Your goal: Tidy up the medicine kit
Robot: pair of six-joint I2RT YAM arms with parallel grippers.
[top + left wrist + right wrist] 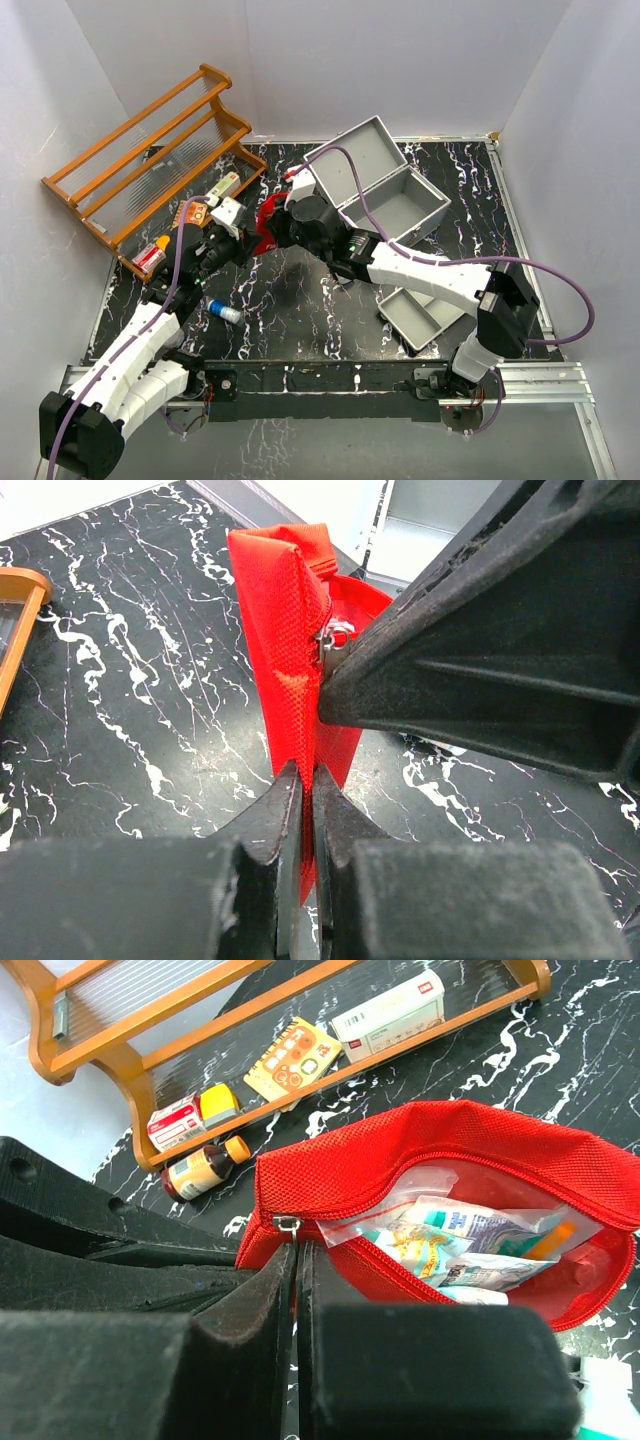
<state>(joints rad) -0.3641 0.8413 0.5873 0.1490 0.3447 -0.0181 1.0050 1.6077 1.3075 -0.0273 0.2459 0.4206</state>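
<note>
Medicine kit (pixel 430 212) open at 2 o'clock on the black marbled table (pixel 300 310), a red pouch (pixel 266 226) held between both grippers.

The grey metal case stands with its lid raised toward 11 o'clock, and a grey tray (pixel 420 318) lies just beside it at 4 o'clock. At 9 o'clock from the case, both arms meet at the red pouch. The left gripper (pixel 303 780) has its fingers pinched together on the lower edge of the fabric. The right gripper (pixel 296 1252) is clamped on the zip pull (pixel 287 1225). The pouch mouth gapes, showing sachets (pixel 440 1245) in a clear bag. The wooden rack (pixel 150 165) at 10 o'clock carries a white carton (pixel 388 1015), a blister card (pixel 292 1057) and a brown bottle (pixel 203 1168).
</note>
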